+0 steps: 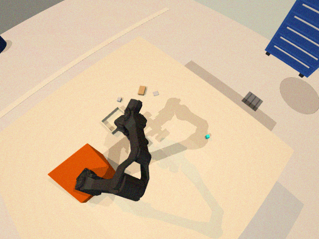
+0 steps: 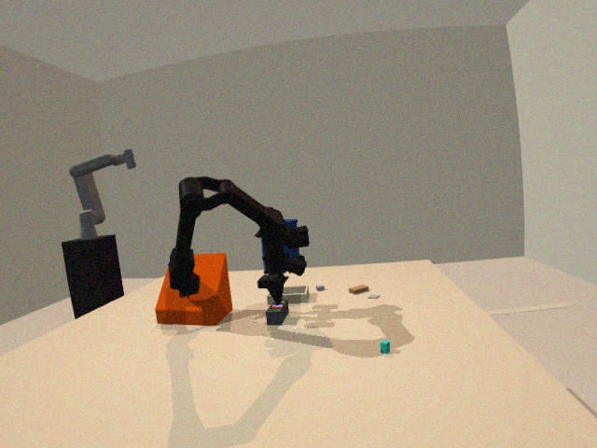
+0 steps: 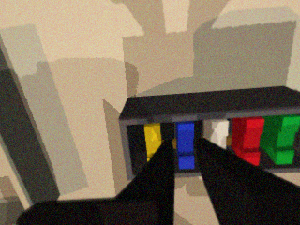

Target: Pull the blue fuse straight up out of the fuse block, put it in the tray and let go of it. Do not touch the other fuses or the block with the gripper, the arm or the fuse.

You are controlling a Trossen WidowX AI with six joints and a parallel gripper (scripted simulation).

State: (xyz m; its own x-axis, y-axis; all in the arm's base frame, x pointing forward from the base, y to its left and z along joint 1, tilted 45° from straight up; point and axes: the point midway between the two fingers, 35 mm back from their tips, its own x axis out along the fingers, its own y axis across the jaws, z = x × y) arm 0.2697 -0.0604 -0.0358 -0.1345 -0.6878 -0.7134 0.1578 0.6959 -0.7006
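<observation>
Wrist view: gripper (image 3: 184, 141) looks down along its two black fingers onto the fuse block (image 3: 206, 103).
Blue fuse: blue fuse (image 3: 186, 145) sits seated in its slot, second from the left in the row, not in the tray.
Row order: yellow fuse (image 3: 152, 141), blue, white fuse (image 3: 218, 132), red fuse (image 3: 247, 138), green fuse (image 3: 282, 141), left to right.
Pincer: spread narrowly, one fingertip on each side of the blue fuse. Nothing pinched. Blue shows in the gap between the tips.
Contact: cannot tell whether the tips touch the fuse or the block. The left fingertip overlaps the edge of the yellow fuse in this view.
Exterior view: arm (image 2: 231, 195) rises from its base by the orange block (image 2: 197, 289), folds at a high elbow, then slopes down and forward to the wrist.
Wrist pose: last links hang near vertical, gripper (image 2: 276, 297) pointing straight down, tip just above the top of the fuse block (image 2: 276, 314).
Tray: tray (image 2: 295, 292) sits on the table just behind the block, apart from the gripper.
Top view: arm (image 1: 135, 133) covers the block completely. The tray (image 1: 109, 118) shows all but its right part beside the wrist.
Base: orange block (image 1: 74, 164) sits at the near-left, with the arm's shoulder overlapping its edge.
Other: teal cylinder (image 2: 384, 345) stands well apart to the right on the table.
</observation>
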